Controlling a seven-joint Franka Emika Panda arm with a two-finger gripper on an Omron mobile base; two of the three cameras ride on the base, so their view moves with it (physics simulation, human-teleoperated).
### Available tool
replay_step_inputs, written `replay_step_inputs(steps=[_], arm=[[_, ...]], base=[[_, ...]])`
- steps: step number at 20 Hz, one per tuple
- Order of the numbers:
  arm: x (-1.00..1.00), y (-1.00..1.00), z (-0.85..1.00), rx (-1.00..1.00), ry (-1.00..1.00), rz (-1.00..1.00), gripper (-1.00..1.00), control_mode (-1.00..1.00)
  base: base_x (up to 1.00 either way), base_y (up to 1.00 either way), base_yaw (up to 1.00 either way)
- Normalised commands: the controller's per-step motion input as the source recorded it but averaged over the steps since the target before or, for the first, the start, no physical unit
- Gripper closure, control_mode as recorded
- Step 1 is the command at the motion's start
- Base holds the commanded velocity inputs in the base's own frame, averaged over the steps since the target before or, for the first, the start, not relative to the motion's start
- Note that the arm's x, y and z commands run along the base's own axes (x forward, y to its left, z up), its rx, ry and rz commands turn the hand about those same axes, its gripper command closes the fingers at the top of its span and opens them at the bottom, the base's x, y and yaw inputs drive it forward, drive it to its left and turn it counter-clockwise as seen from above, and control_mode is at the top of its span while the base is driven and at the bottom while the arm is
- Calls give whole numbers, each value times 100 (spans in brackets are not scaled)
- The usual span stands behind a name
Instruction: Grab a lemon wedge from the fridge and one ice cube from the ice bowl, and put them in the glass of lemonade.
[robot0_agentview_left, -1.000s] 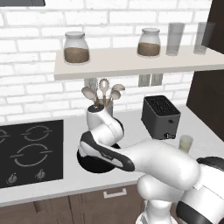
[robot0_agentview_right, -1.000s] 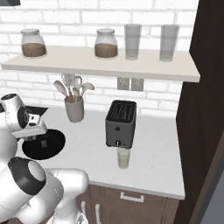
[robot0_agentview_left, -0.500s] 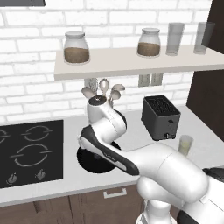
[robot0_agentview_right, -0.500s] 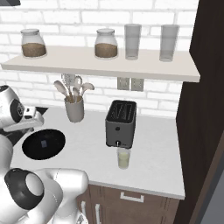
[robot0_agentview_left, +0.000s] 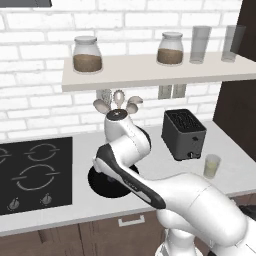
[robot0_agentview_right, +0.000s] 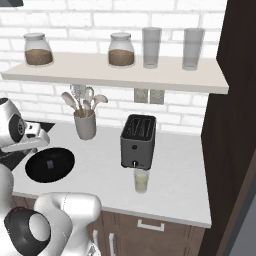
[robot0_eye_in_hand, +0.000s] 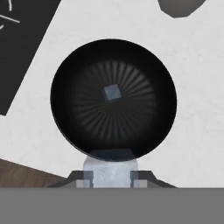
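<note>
1. The ice bowl (robot0_eye_in_hand: 65, 118) is black and matt, with fine ribs fanning out across its floor.
2. The ice cube (robot0_eye_in_hand: 112, 92) in it is grey-blue with a dull, frosted face.
3. The counter (robot0_agentview_right: 170, 175) is smooth, pale and matt, like stone.
4. The stove top (robot0_agentview_left: 30, 170) is flat black with a slight glassy sheen.
5. The toaster (robot0_agentview_right: 138, 141) has a dark grey, matt casing.
6. The glass of lemonade (robot0_agentview_right: 142, 181) is clear.
7. The two tall glasses (robot0_agentview_right: 151, 47) on the shelf (robot0_agentview_right: 120, 73) are clear with a grey tint.
8. The wall (robot0_agentview_left: 45, 30) is white brick, rough-jointed.
9. The cabinet fronts (robot0_agentview_right: 165, 235) look like dark wood.
</note>
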Motion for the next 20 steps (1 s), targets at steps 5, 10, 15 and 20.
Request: replay_step_inputs(steps=[5,10,15,20], arm=[[-9,-38,1,4,0,0,100,-100],[-3,-83,11,6,-4,-4,100,-100],[-14,-100,31,4,-5,-17,100,-100],[-15,-100,15,3,0,-23,100,-100]], base=[[0,0,0],[0,0,0],[0,0,0],[0,0,0]])
